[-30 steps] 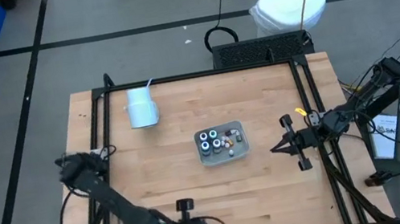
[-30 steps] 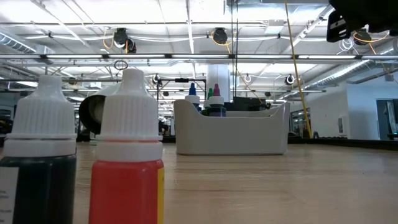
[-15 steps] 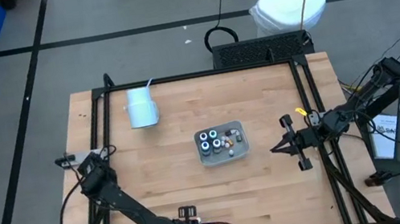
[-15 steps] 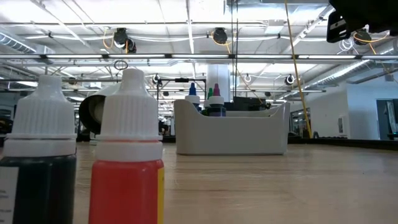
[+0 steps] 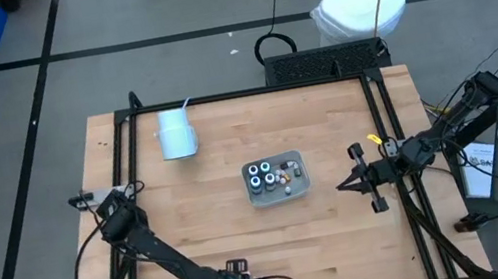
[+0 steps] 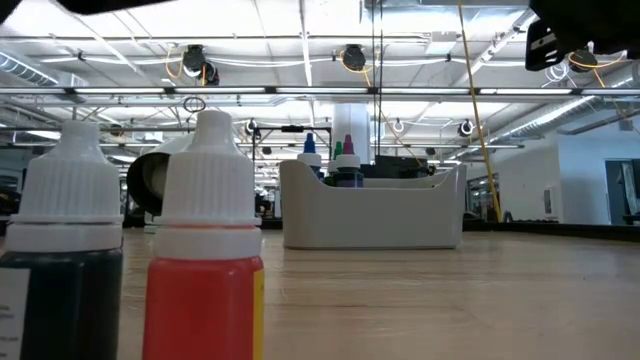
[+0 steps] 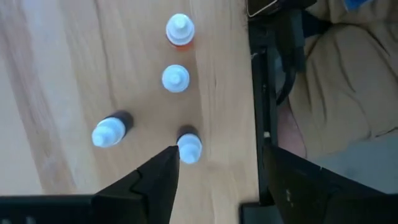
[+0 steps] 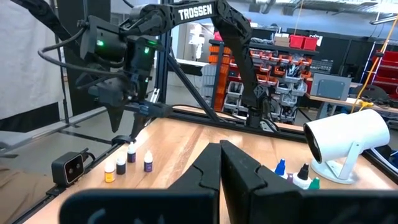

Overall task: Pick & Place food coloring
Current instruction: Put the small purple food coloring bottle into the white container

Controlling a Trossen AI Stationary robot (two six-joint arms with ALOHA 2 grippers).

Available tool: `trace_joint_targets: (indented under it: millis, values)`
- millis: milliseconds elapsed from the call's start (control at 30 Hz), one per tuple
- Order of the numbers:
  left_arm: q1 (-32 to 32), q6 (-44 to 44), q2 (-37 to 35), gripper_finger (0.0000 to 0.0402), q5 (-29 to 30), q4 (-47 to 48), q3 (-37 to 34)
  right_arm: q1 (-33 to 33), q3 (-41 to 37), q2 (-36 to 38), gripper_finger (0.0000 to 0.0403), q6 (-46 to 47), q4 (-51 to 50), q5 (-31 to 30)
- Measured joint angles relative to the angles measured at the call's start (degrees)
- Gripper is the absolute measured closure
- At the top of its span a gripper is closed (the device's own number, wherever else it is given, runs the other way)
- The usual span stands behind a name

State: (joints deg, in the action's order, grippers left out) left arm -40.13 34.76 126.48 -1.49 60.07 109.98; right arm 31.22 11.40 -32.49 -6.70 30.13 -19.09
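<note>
Left gripper (image 7: 214,177) fingers open above four food coloring bottles (image 7: 176,79) standing at the desk (image 5: 211,217) front edge, more bottles in the tray (image 5: 303,183) mid-desk, right gripper (image 5: 343,186) closed, empty, near right edge.

Four loose bottles (image 7: 176,79) stand in a cluster on the desk (image 5: 223,225) near its 6 o'clock edge: one orange-bodied, three dark. One grey tray (image 5: 301,180) sits just toward 3 o'clock from the desk's middle and holds four dark round-topped bottles (image 5: 260,176) plus a heap of smaller ones too tiny to count. One white lamp stands toward 11 o'clock, and two arms reach in, each with one claw.
</note>
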Motion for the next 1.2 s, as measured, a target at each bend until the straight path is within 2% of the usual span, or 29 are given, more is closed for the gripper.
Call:
trace_joint_targets:
  millis: [467, 1200]
  values:
    - [0.0, 1.4, 0.0, 0.0183, 0.0, -5.7, -6.1, 0.0, 0.0, 0.0, 0.0403, -0.1, 0.0, 0.0]
    - [0.1, -3.3, 0.8, 0.0183, 2.0, -6.7, -6.4, 0.0, 0.1, 0.0, 0.0403, -0.2, 0.0, 0.0]
